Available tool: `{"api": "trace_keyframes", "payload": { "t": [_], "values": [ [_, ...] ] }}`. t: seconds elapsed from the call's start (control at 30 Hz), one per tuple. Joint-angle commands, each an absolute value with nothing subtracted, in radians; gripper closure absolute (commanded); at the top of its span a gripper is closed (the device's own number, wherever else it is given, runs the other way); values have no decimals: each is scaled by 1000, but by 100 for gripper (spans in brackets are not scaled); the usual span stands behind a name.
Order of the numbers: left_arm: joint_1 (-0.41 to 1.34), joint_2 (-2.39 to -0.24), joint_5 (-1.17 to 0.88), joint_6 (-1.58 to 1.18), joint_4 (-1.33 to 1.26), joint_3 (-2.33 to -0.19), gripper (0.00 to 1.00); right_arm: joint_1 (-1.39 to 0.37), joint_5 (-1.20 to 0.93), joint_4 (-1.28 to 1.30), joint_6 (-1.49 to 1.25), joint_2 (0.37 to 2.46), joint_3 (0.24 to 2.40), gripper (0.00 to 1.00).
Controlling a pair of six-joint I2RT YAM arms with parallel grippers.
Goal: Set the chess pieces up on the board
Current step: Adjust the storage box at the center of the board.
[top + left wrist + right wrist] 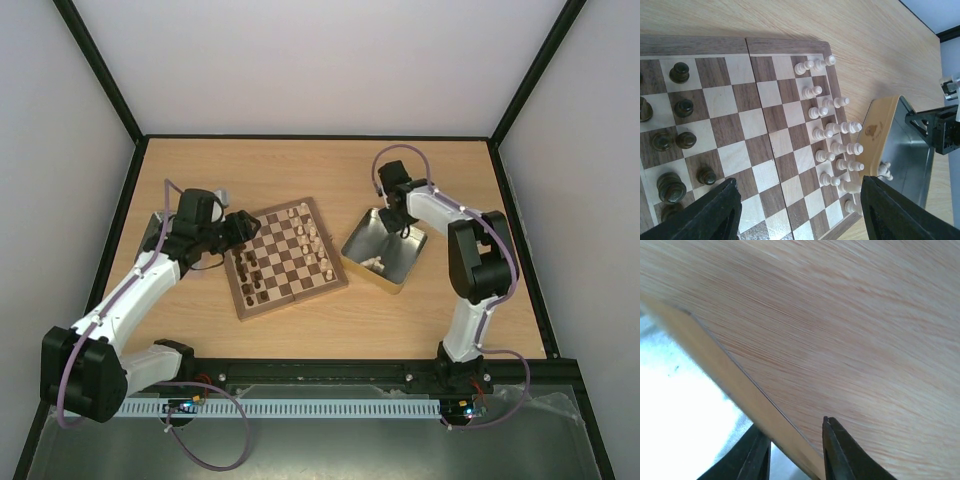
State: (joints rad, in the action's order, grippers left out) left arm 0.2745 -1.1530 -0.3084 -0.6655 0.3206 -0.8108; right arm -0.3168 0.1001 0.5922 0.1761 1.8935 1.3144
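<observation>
The board (290,258) lies mid-table. In the left wrist view, dark brown pieces (679,72) stand on its left squares and cream pieces (832,132) crowd its right squares, also seen from above (312,240). My left gripper (800,215) hovers open and empty over the board's far-left part, also in the top view (240,230). A metal tin (385,250) right of the board holds a few cream pieces (374,263). My right gripper (795,455) straddles the tin's far wall (740,375), its jaws open around it.
The tin's yellowish wall (880,135) lies close against the board's right edge. A second shiny object (157,225) shows partly under the left arm. Black frame rails border the wooden table (320,160) on every side.
</observation>
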Motion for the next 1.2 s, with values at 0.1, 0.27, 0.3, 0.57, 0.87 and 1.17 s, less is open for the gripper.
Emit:
{"api": "trace_keyframes", "payload": {
  "t": [0.1,0.27,0.3,0.57,0.87,1.17],
  "values": [
    [268,-1149,-335,-660,321,-848,33,-267,184,580,19,1834,1227,78],
    [269,-1148,-346,-662,320,-851,33,-259,215,599,-126,1797,1207,82],
    [269,-1148,-348,-662,320,-850,34,-258,225,601,-154,1790,1201,84],
    [269,-1142,-353,-671,315,-847,34,-256,315,632,-350,1738,1133,88],
    [268,-1146,-348,-681,303,-839,34,-256,181,585,-593,1553,962,89],
    [271,-1169,-352,-686,281,-844,34,-274,152,622,-595,1414,908,68]
  ]
}}
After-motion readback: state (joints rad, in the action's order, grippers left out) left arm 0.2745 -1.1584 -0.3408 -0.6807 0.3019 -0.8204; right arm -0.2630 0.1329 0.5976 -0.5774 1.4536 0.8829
